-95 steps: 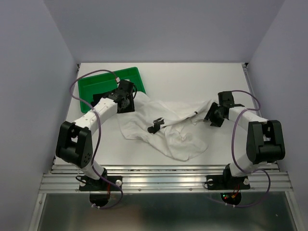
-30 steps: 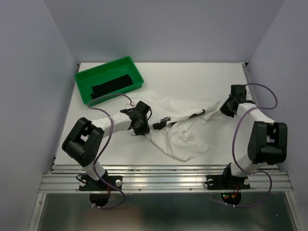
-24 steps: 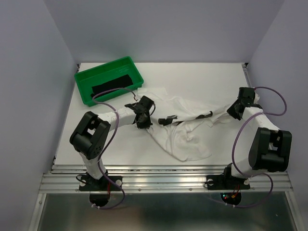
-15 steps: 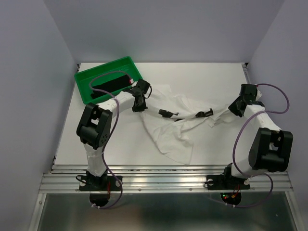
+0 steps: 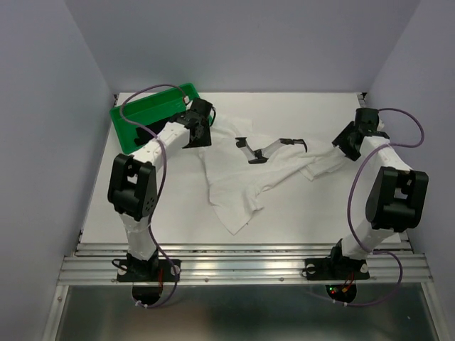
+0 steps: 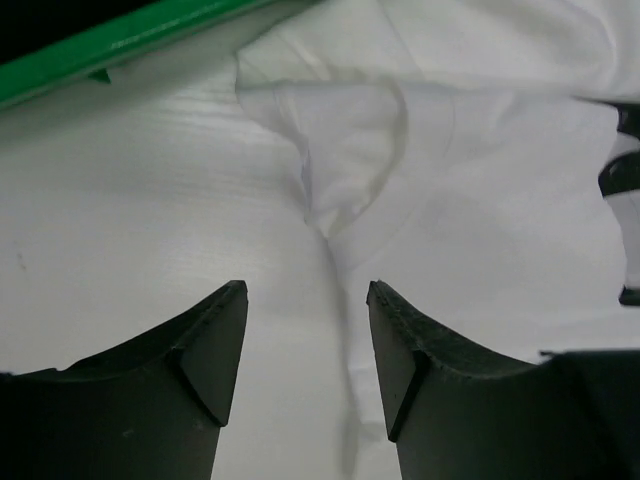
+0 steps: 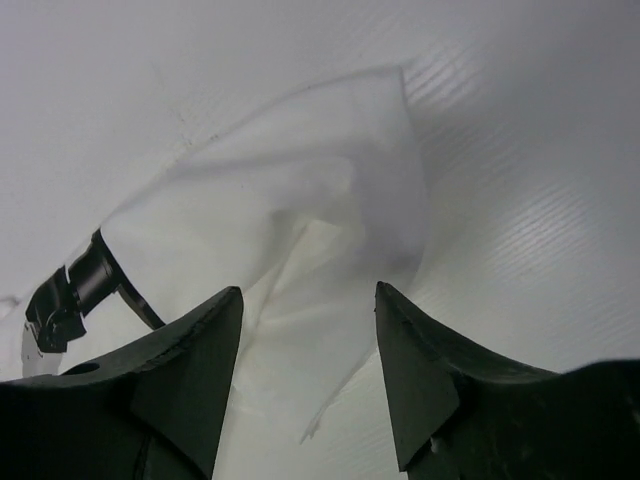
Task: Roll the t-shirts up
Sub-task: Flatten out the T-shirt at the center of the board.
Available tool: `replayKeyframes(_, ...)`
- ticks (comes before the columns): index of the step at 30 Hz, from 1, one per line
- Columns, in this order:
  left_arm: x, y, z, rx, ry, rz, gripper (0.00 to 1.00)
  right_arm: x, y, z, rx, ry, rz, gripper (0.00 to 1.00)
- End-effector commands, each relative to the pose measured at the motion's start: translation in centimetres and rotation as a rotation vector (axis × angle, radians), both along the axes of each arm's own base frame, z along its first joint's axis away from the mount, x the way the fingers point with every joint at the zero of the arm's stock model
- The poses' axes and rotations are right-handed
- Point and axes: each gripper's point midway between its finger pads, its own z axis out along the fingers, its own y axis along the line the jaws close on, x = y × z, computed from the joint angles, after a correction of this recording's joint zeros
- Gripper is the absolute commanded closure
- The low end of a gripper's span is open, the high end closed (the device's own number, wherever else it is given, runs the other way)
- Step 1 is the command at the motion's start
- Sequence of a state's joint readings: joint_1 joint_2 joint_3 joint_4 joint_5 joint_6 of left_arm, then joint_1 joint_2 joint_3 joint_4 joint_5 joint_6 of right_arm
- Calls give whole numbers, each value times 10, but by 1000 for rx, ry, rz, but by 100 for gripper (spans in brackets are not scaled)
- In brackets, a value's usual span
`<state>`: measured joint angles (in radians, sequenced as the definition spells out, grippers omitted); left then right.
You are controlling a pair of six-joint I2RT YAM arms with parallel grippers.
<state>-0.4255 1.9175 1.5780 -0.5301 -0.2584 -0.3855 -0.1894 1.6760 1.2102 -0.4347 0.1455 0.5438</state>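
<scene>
The green tray sat at the far left corner of the table, and from the overhead view I could not read its contents, because the left arm lay across its near right part. In the left wrist view a black patch showed beyond the tray's green rim, but I could not tell what it was. The table was white and matte, closed in by pale lilac walls, with a ribbed metal rail along the near edge where both arms were bolted. The white t-shirt lay loosely spread and wrinkled across the middle of the table, its black printed marks facing up, one corner reaching toward the tray and another stretched out to the right. The left gripper hung just beside the shirt's left edge, next to the tray; its jaws stood apart and held nothing, with a folded hem of the shirt lying ahead of them. The right gripper was over the shirt's right-hand tip, jaws also parted and empty, the fabric resting on the table beneath and ahead of them.
</scene>
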Motion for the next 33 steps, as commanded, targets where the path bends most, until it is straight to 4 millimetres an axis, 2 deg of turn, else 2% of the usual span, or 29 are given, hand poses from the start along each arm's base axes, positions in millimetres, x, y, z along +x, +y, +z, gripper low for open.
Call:
replayKeyframes(1, -58, -7, 57, -69, -45, -33, 37, -14, 6, 27, 1, -52, 30, 35)
replayKeyframes(2, -73, -9, 73, -103, -75, -38, 37, -18, 10, 29, 16, -60, 44, 29)
replayKeyframes(3, -96, -9, 56, -101, -27, -44, 37, -27, 14, 22, 27, -44, 50, 26)
replayKeyframes(4, -112, -16, 52, -136, -9, -58, 37, -31, 17, 23, 34, -48, 60, 25)
replayKeyframes(5, -141, -23, 43, -174, 17, -57, 37, -35, 24, 30, 53, -75, 83, 24)
replayKeyframes(7, -170, -38, 31, -264, 60, -75, 37, -44, 30, 29, 70, -83, 102, 22)
replayKeyframes(8, -186, -49, 33, -336, 66, -66, 37, -51, 38, 22, 104, -72, 124, 21)
replayKeyframes(9, -204, -51, 12, -350, 111, -63, 37, -55, 41, 25, 109, -87, 132, 20)
replayKeyframes(11, -225, -62, 2, -416, 153, -26, 26, -63, 46, 19, 127, -76, 145, 19)
replayKeyframes(12, -240, -67, -14, -413, 187, -39, 19, -65, 48, 20, 129, -81, 151, 19)
replayKeyframes(13, -248, -71, -20, -422, 211, -43, 16, -67, 49, 20, 137, -80, 156, 19)
replayKeyframes(17, -272, -90, -48, -404, 294, -61, 15, -73, 55, 15, 156, -72, 181, 18)
replayKeyframes(19, -277, -101, -52, -396, 307, -79, 15, -76, 57, 13, 160, -66, 188, 17)
replayKeyframes(23, -278, -111, -71, -341, 335, -74, 15, -81, 60, 12, 168, -68, 197, 17)
replayKeyframes(28, -276, -125, -86, -319, 358, -91, 20, -83, 62, 11, 178, -67, 203, 17)
replayKeyframes(30, -274, -128, -91, -302, 363, -93, 26, -84, 63, 11, 180, -69, 205, 17)
replayKeyframes(31, -273, -129, -91, -299, 361, -97, 41, -84, 63, 11, 180, -69, 209, 17)
replayKeyframes(33, -266, -123, -86, -261, 334, -82, 65, -85, 67, 11, 191, -67, 228, 17)
